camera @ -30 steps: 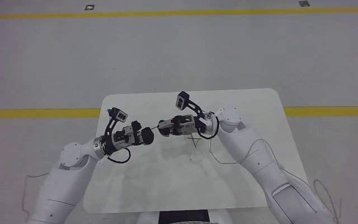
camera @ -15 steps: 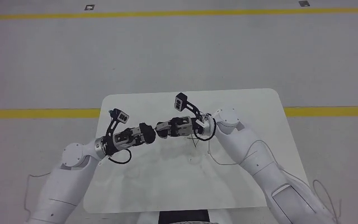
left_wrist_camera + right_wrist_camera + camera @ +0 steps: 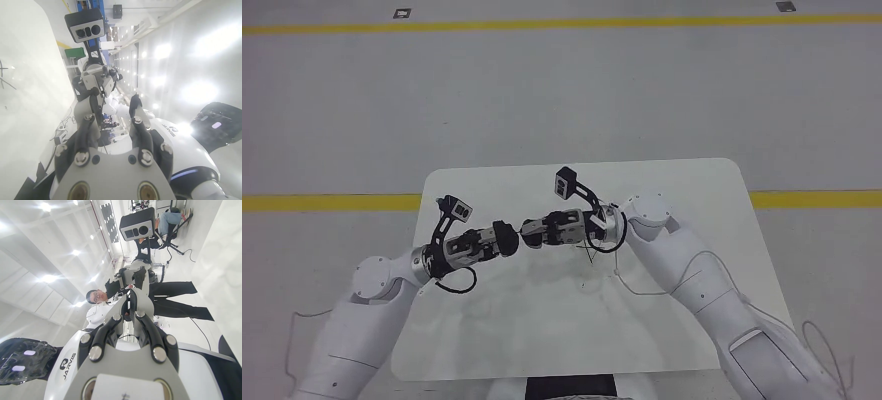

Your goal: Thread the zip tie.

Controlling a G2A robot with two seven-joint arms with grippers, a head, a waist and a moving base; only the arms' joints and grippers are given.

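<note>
White table [image 3: 682,200] with rounded corners lies under both arms in the top view. They meet above its middle, a little toward the left edge. The left gripper [image 3: 506,239] and the right gripper [image 3: 526,232] stand tip to tip, just beside each other and raised off the surface. A few thin black strips [image 3: 590,252] lie crossed on the table under the right arm's wrist.

From the left wrist view, the left gripper [image 3: 114,98] has its jaws parted, with a clear gap between the two fingers. The zip tie [image 3: 103,100] shows as a thin black strand. It leads out from the tips of the right gripper [image 3: 94,91] and runs down through that gap, close along one finger. Whether it touches that finger I cannot tell.

From the right wrist view, the right gripper [image 3: 130,294] has its jaws drawn narrow, the ribbed black pad of one finger almost against the other. Its tips point straight at the left gripper [image 3: 135,277], which sits just beyond them.
</note>
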